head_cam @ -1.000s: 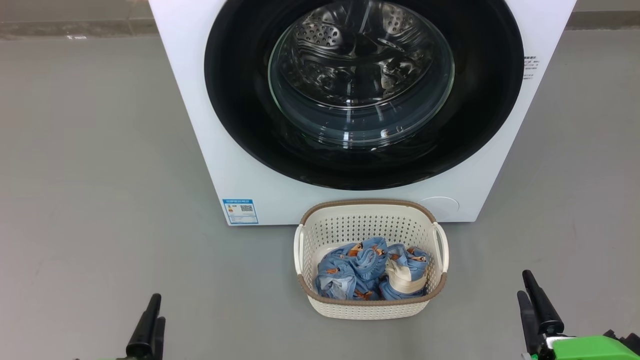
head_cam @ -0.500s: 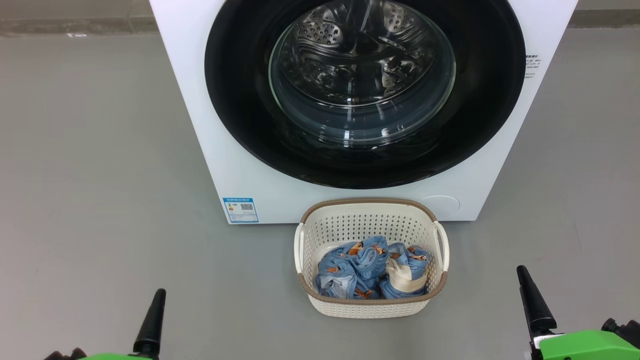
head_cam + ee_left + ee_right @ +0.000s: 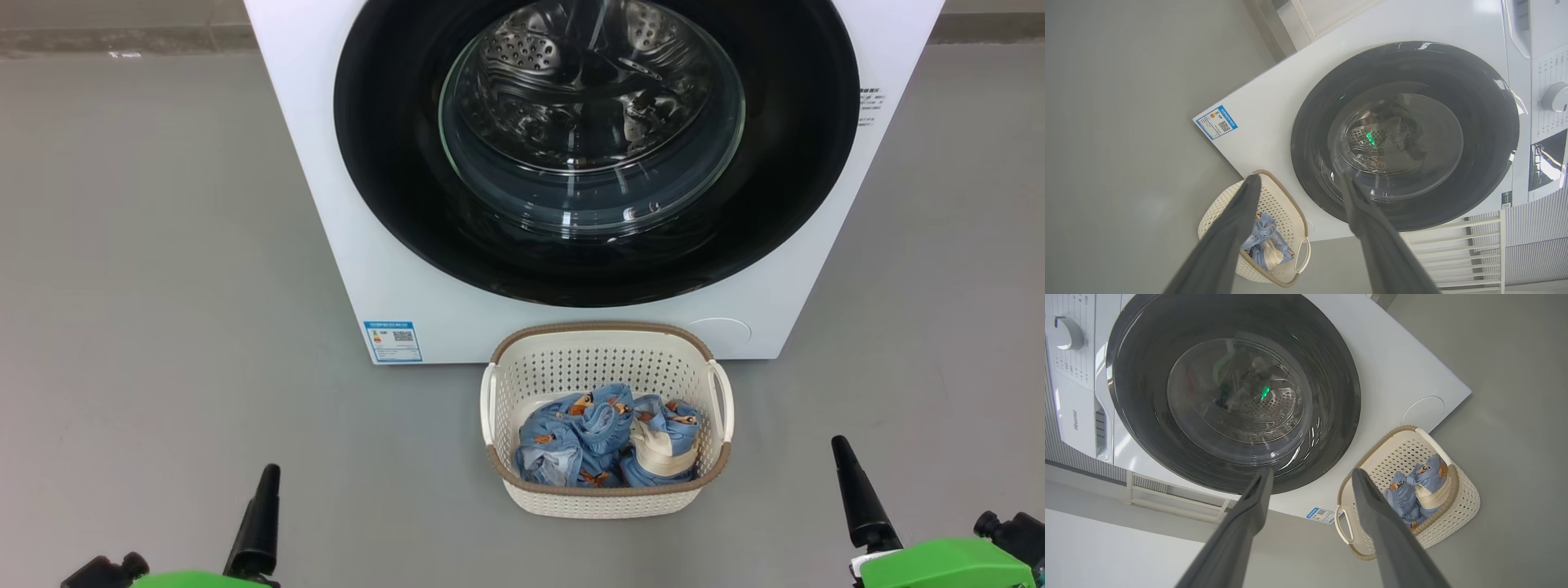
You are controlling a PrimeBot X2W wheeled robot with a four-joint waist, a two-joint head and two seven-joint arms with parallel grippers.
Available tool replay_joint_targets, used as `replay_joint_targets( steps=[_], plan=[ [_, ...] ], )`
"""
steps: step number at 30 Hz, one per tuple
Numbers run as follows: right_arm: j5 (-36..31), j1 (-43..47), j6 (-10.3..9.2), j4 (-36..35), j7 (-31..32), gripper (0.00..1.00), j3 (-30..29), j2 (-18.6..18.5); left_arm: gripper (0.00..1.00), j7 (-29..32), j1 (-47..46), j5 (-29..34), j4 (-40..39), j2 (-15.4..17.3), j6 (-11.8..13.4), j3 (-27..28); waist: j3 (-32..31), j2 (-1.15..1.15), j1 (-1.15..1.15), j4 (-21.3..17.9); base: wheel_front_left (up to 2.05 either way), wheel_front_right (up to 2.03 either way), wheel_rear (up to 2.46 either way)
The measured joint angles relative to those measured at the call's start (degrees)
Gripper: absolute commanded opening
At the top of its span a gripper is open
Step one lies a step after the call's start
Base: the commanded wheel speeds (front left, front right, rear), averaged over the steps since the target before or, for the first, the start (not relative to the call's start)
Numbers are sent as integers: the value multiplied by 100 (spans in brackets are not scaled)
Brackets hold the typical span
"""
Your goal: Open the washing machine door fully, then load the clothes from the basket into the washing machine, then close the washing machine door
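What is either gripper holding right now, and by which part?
Nothing is held. The left gripper and right gripper are both open and empty; the clothes lie in the basket, and the washing machine door is closed, untouched.

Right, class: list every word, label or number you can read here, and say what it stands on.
"Hisense": on the washing machine, on its white panel near the dial.
On the blue label sticker: too small to read.
The fine print beside the washing machine door: too small.
The dial's markings: blurred.
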Motion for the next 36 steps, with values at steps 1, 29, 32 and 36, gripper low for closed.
replay_joint_targets(
  steps=[1, 29, 32, 36],
  plan=[
    [-51, 8, 0, 1, -23, 100, 5, 0, 100, -24, 0, 58, -14, 0, 0, -9, 2, 0, 0, 1, 0, 0, 0],
    [-1725, 97, 0, -26, -434, 100, 169, -66, 100, -422, 0, 1948, -205, 30, -2, -85, 50, 0, 0, 0, 0, 0, 0],
    [-1876, 98, 0, -27, -474, 100, 182, -71, 100, -458, 2, 2159, -210, 30, -5, -96, 36, 0, 0, -4, 0, 0, 0],
    [-2139, 102, 0, -35, -541, 100, 197, -81, 100, -524, 4, 2404, -230, 30, -7, -122, 20, 0, 0, -9, 0, 0, 0]
  ],
)
